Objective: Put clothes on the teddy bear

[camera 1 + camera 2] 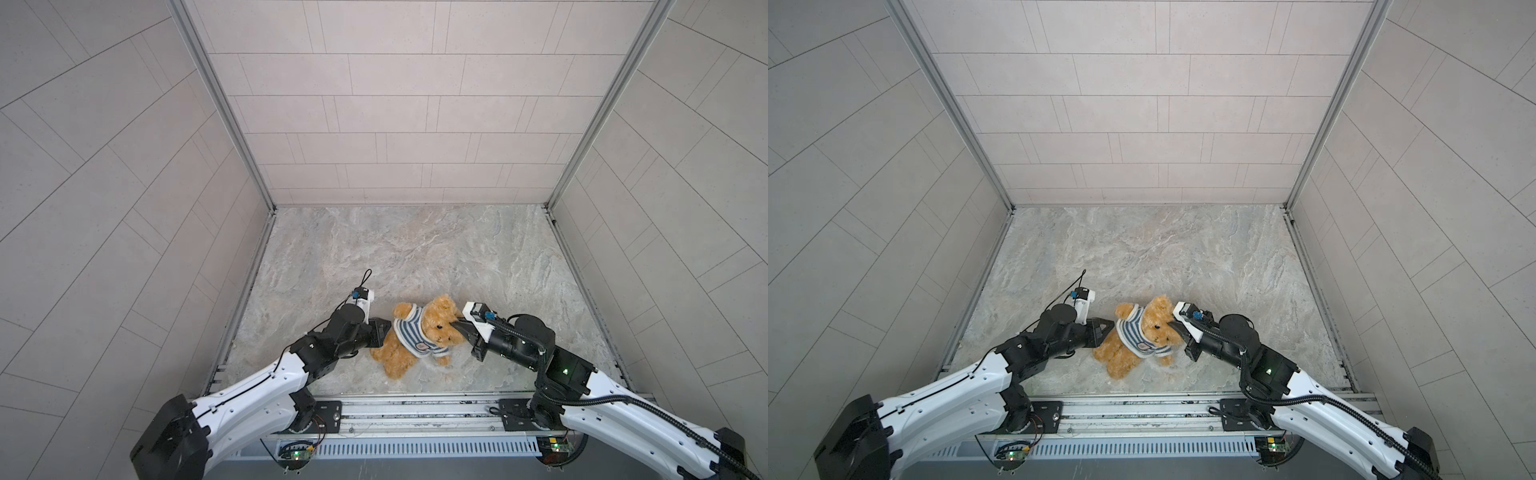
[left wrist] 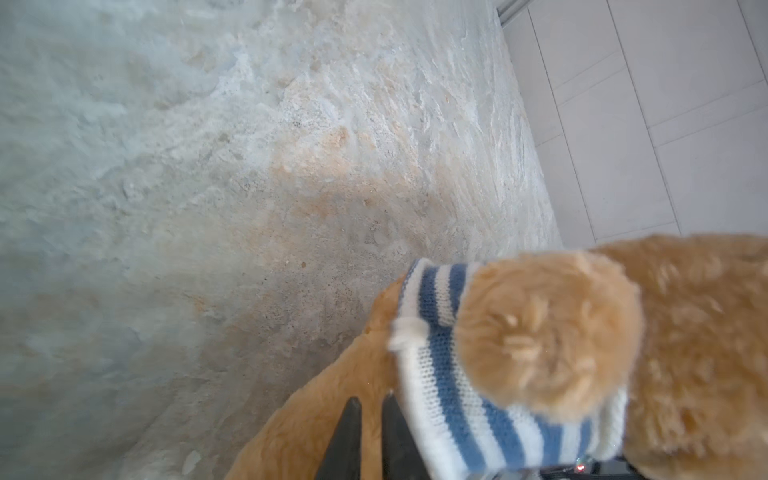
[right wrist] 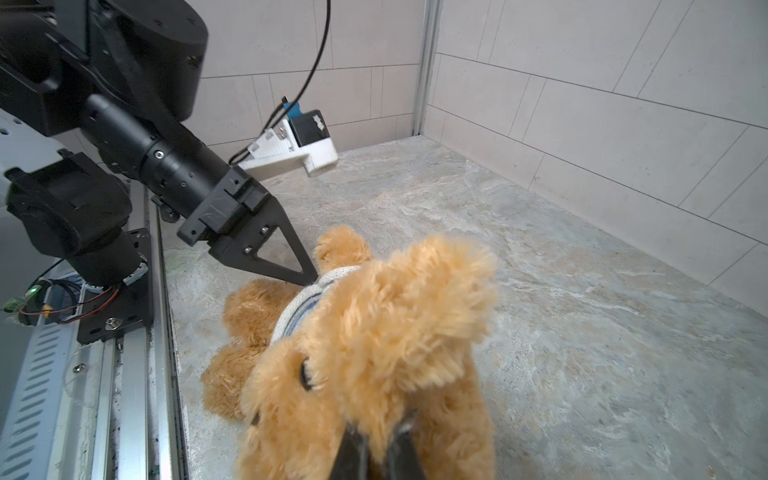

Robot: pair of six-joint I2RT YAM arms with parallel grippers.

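Lying face-up near the front of the mottled grey stone-patterned table (image 1: 415,249), the small fluffy golden-brown plush teddy bear (image 1: 436,322) wears a navy-and-white striped knit shirt (image 1: 409,336). The right fingers (image 1: 457,325) are clenched on fur at its head. The left fingers (image 1: 384,326), narrowly parted, sit against its side at the shirt's edge, grasping nothing.

a marbled grey-beige table (image 1: 374,249) forms the floor of the booth. pale tiled walls (image 1: 395,104) close it in at the back and on both sides, with a metal post (image 1: 223,104) standing in each back corner. a metal rail (image 1: 415,409) runs along the table's front edge, and a slotted vent panel (image 1: 415,449) lies just beside it on the near side. near the front middle is a blue-and-white striped knit shirt (image 1: 409,336) with a small badge (image 1: 423,345).
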